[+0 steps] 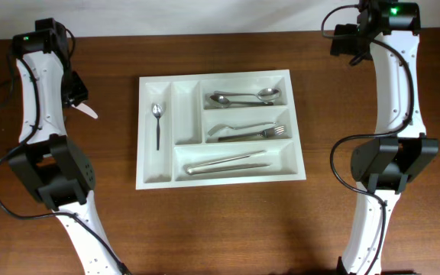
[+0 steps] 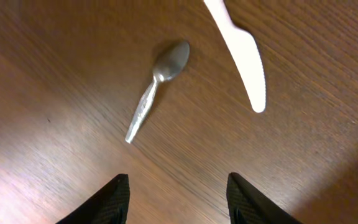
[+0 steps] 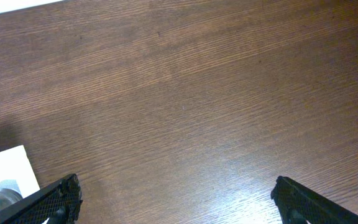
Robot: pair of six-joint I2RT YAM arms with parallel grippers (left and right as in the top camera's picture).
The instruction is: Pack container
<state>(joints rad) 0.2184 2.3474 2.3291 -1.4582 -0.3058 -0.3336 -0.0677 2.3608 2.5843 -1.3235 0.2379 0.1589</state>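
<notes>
The left tool point(image 2: 179, 202), half open, hovers over a spoon point(image 2: 157, 87) and plastic knife point(image 2: 244, 56), well apart from the tray point(image 1: 150, 164) centred on the tabletop point(image 1: 228, 229); the right tool point(image 3: 179, 205) gapes empty. A shallow pinch could skid the flat spoon.

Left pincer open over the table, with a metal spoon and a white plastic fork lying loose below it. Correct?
One slip: the white plastic piece is a knife, not a fork; the left wrist view shows a flat blade with no prongs. The rest stands: the left pincer is open, and the metal spoon lies loose on the table.
</notes>
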